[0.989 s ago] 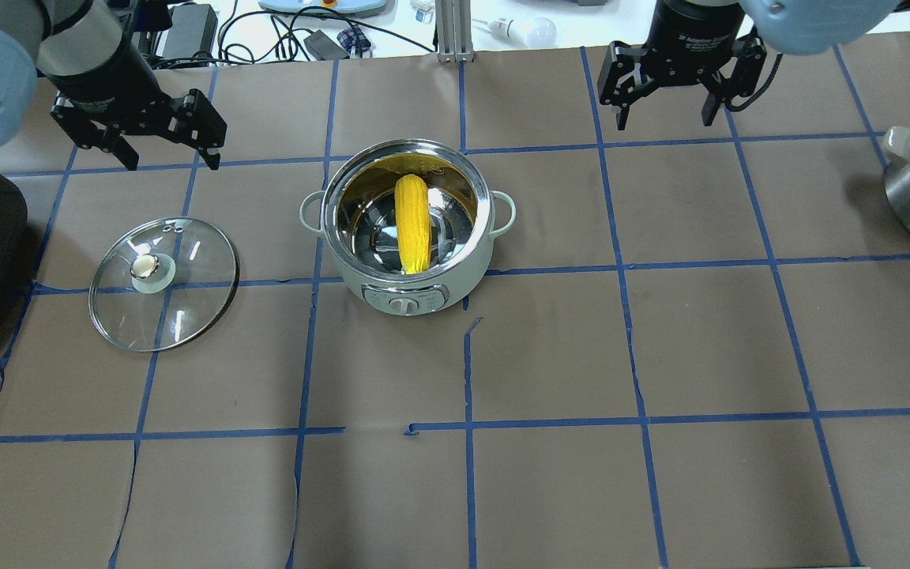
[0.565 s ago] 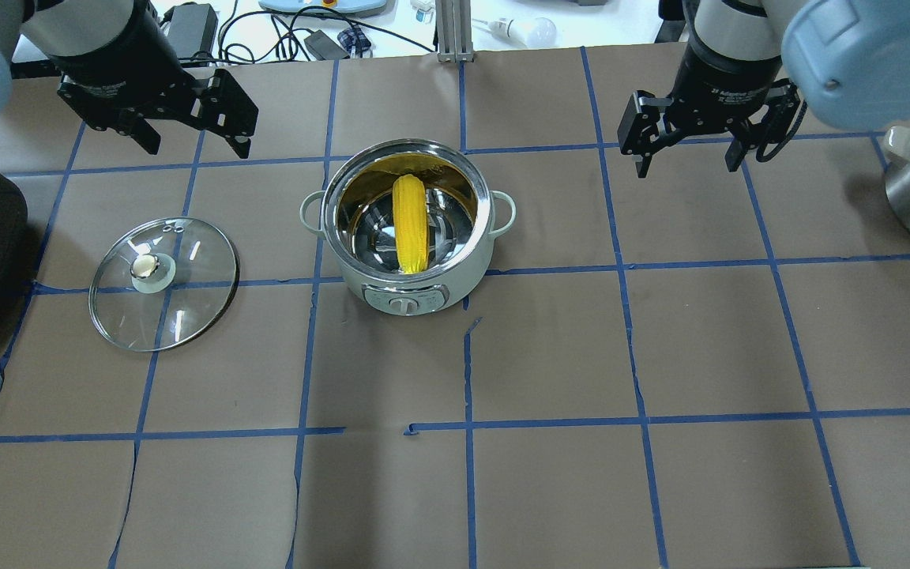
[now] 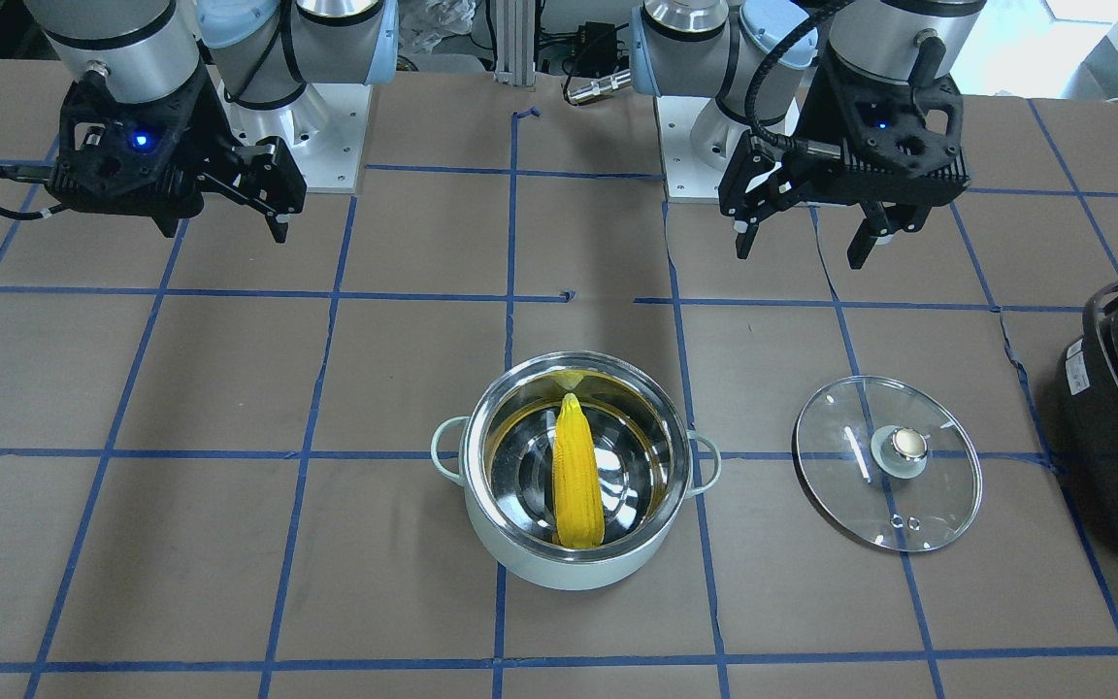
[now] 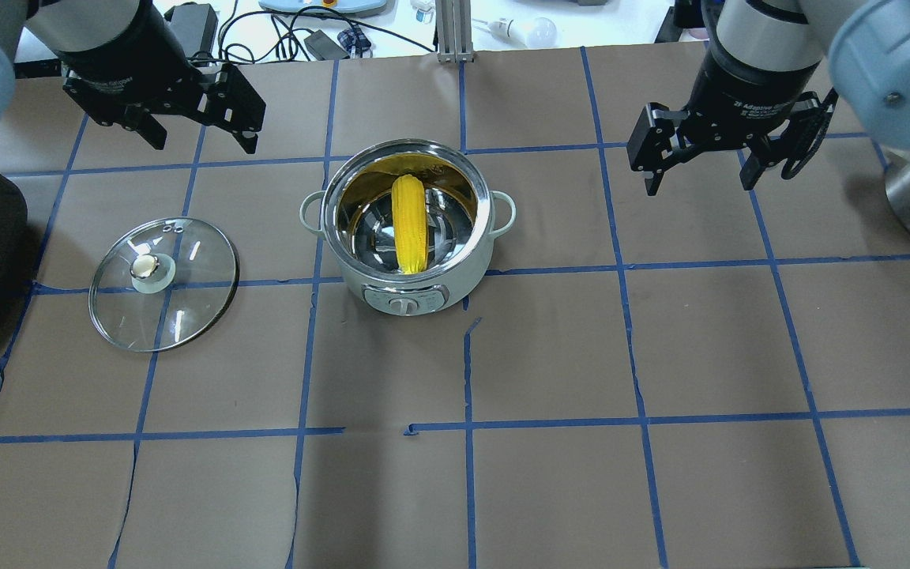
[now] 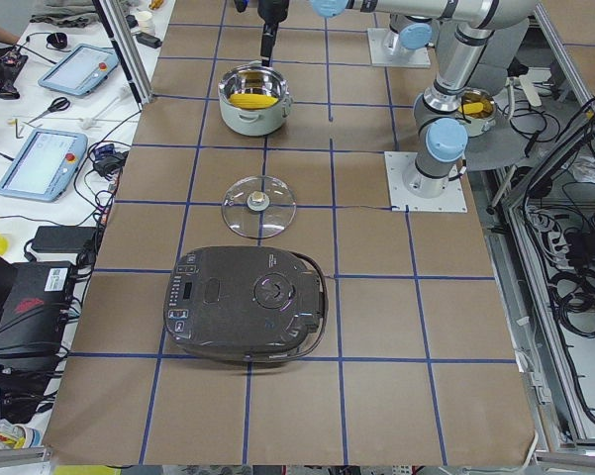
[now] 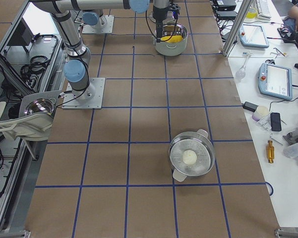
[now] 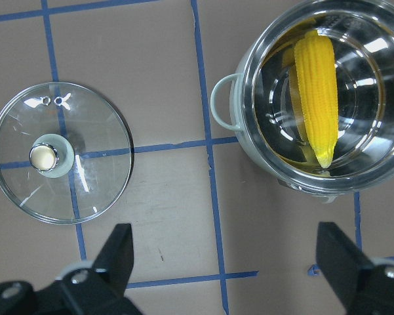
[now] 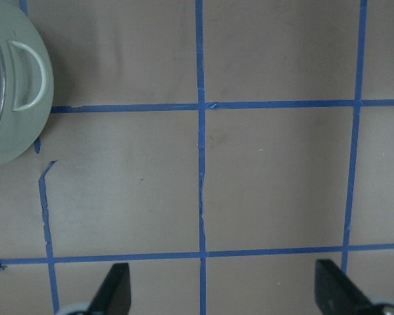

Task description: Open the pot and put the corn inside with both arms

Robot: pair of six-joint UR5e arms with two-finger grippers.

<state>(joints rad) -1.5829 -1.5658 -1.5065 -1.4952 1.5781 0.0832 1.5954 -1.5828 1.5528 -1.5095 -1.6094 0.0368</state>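
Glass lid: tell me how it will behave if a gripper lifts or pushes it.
The glass lid, clear with a thin metal rim, looks rigid but probably breakable if dropped. It lies flat, knob up, on the table, so a push would likely slide it, not tip it. The small shiny knob may slip in a grasp.

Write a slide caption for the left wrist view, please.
Left gripper open above the scene; lid lies beside the pot, corn inside.

You've got two grippers: one left gripper [image 4: 204, 145] and one right gripper [image 4: 700, 187]. Between them is one pot [image 4: 406, 299] holding one corn cob [image 4: 410, 225]. Beside the left gripper: one glass lid [image 4: 178, 308], one black appliance [image 5: 247, 302]. Past the right gripper: one steel pan [image 6: 171, 154], one pale ball [image 6: 189, 157].
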